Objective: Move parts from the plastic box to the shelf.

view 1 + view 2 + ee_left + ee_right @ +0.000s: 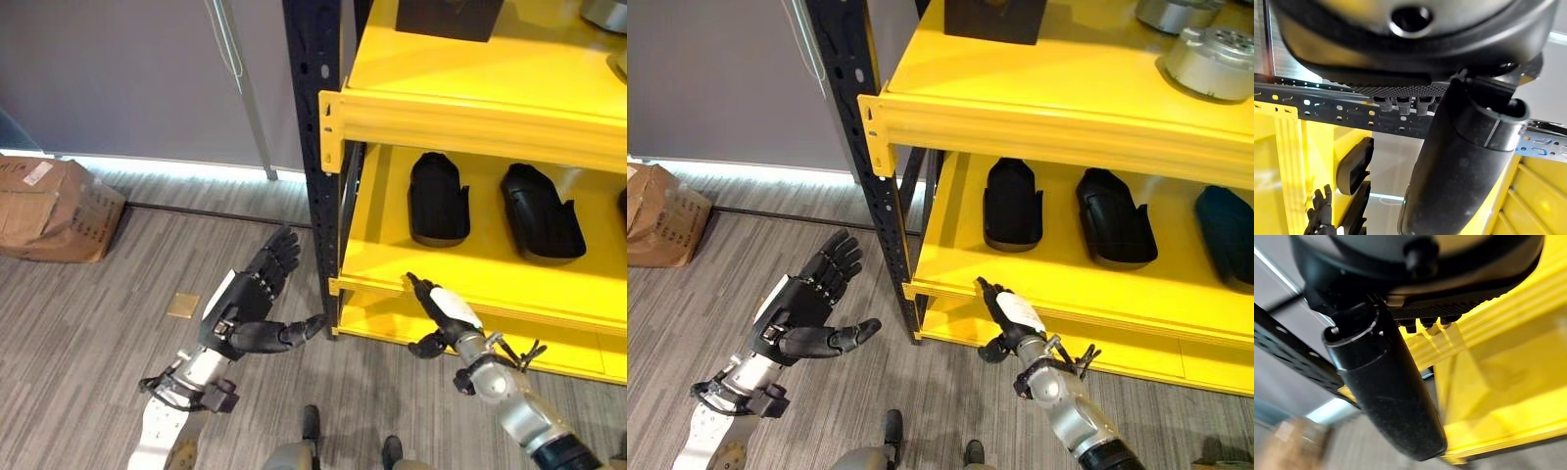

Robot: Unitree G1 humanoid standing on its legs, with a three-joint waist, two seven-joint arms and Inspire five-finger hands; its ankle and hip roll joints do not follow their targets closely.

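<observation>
Both hands hung empty before the yellow shelf (1038, 269): left hand (247, 308) splayed open, right hand (1011, 318) fingers straight; black parts (1012, 206) sat partly cut off.

Black moulded parts (1013, 207) lie side by side on the yellow shelf (1038, 269).

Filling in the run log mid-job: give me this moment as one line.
left hand: open, empty, beside shelf post | right hand: open, empty, at middle shelf edge | black parts: on middle shelf

Three parts (1012, 206) lie side by side on the shelf (1038, 277).
</observation>
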